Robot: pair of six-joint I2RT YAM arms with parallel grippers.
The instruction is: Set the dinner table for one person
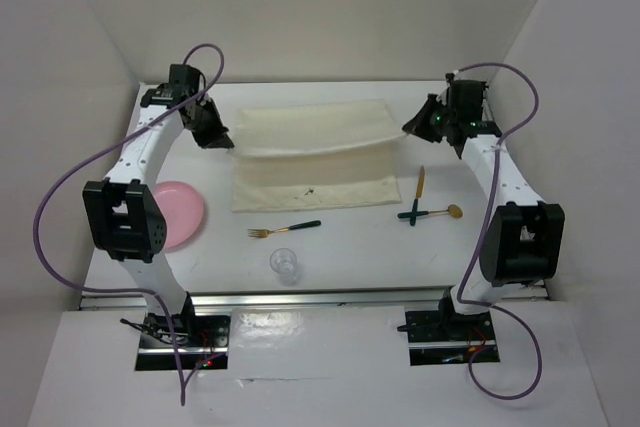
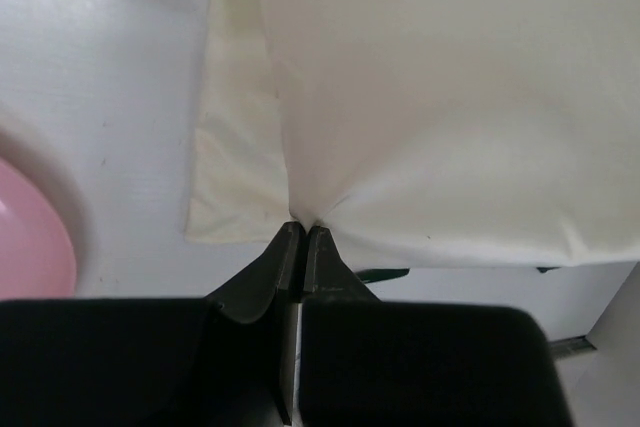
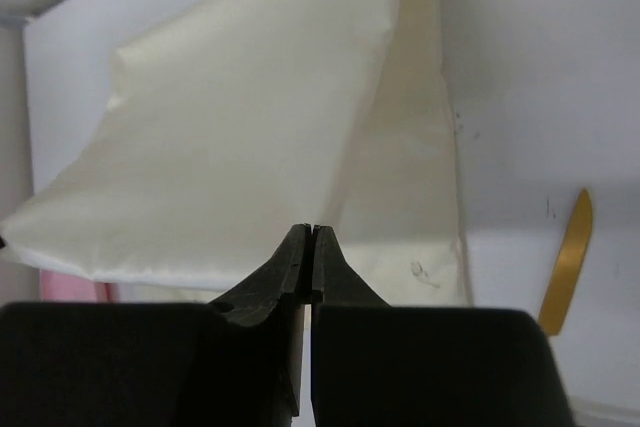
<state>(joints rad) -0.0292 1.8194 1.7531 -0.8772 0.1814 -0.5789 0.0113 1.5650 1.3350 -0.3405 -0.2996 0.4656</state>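
My left gripper [image 2: 303, 233] and right gripper [image 3: 312, 233] each pinch a corner of the cloth mat [image 1: 310, 132], lifted over the dinner table [image 1: 350, 257], so I should move both together to lay it flat

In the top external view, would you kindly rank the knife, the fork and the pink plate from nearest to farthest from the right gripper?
1. Knife: right side, just below the right gripper in the view.
2. Fork: around the centre, lower down.
3. Pink plate: far left.
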